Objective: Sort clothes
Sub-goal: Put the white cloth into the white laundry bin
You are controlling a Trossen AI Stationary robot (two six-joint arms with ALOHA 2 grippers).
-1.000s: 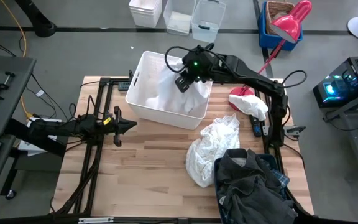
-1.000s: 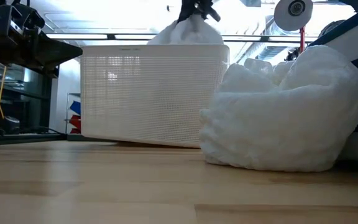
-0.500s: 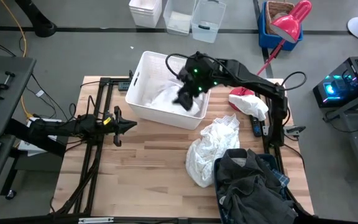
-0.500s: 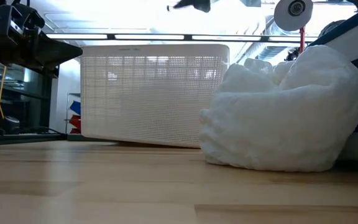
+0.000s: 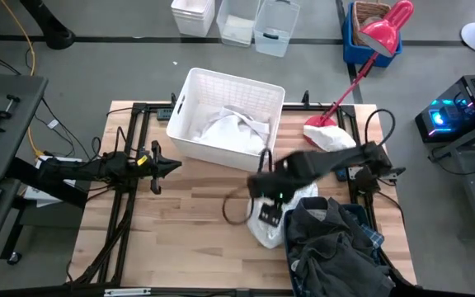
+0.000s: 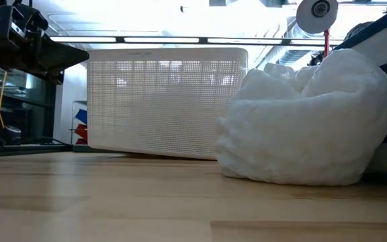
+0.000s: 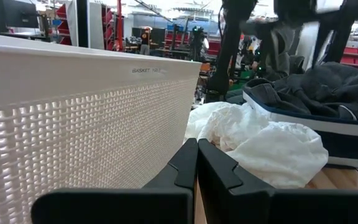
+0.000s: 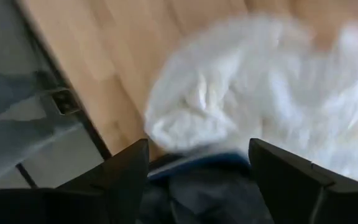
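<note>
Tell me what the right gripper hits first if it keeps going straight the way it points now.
Most likely the crumpled white garment on the table: the right gripper, fingers open, points down at it. The dark bin's edge lies nearer its fingertips, so depth is uncertain.

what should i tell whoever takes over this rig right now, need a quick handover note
Right gripper: open, empty, above the crumpled white garment on the table, next to the dark bin.
Left gripper: shut, empty, waiting at the left side beside the white basket.
Done: a white garment lies in the white basket; a charcoal grey garment is heaped in the dark bin.
Left: the crumpled white garment on the table is not yet sorted; likely the next pick, probably for the basket.
</note>
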